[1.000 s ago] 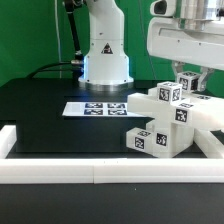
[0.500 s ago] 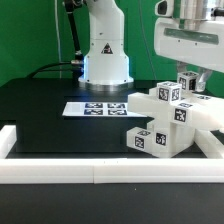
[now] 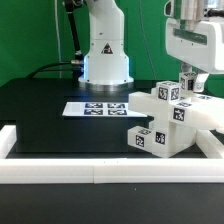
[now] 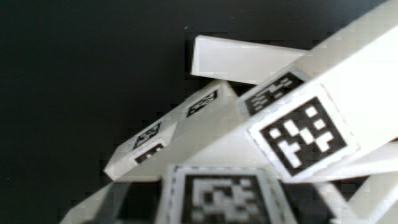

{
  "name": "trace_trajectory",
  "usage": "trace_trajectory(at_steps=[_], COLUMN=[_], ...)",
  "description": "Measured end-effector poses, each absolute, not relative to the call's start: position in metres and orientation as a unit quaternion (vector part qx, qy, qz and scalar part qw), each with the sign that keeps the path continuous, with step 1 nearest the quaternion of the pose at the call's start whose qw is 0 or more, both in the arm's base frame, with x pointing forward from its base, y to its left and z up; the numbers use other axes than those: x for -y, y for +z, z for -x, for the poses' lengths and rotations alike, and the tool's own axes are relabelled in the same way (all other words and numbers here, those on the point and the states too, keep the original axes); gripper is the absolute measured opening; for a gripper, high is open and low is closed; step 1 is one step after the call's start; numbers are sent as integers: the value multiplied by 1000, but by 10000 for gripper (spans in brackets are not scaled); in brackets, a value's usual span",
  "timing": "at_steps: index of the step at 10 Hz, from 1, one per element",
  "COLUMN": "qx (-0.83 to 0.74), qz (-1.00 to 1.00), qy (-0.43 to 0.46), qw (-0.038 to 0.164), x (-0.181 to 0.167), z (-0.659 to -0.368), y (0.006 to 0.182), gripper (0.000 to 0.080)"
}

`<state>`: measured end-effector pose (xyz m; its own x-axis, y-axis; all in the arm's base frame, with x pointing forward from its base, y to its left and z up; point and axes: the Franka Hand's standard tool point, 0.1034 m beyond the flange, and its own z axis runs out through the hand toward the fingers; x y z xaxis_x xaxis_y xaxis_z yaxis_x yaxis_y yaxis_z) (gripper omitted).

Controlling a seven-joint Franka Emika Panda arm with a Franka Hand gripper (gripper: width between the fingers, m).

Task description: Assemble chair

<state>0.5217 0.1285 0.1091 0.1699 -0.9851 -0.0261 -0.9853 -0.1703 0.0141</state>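
The chair is a cluster of joined white blocky parts (image 3: pixel 165 120) with black-and-white tags, at the exterior view's right on the black table. My gripper (image 3: pixel 189 79) comes down from above onto its top and is shut on a small tagged chair part (image 3: pixel 190 84) that sticks up from the cluster. In the wrist view that tagged part (image 4: pixel 222 197) sits between my gripper's jaws (image 4: pixel 222 205). Beyond it lie a large tagged bar (image 4: pixel 302 120) and further tagged blocks (image 4: pixel 169 125). The fingertips themselves are mostly hidden.
The marker board (image 3: pixel 97 107) lies flat mid-table. The robot's white base (image 3: pixel 105 55) stands behind it. A long white border rail (image 3: pixel 100 172) runs along the front edge, and another rail (image 3: pixel 8 140) closes the exterior view's left side.
The hand looks narrower, as if turned about its axis. The tagged part under it and the chair cluster have turned slightly.
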Motion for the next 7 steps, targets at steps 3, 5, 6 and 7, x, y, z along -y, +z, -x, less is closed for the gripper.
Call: trace_trajectory(at_steps=[3, 5, 6, 7], qx=[-611, -529, -494, -446], qz=[791, 848, 870, 895], qy=[13, 12, 11, 10], qw=[3, 4, 3, 4], x=[-129, -130, -131, -131], z=[-523, -523, -522, -522], y=[110, 110, 110, 110], gripper=[614, 642, 648, 649])
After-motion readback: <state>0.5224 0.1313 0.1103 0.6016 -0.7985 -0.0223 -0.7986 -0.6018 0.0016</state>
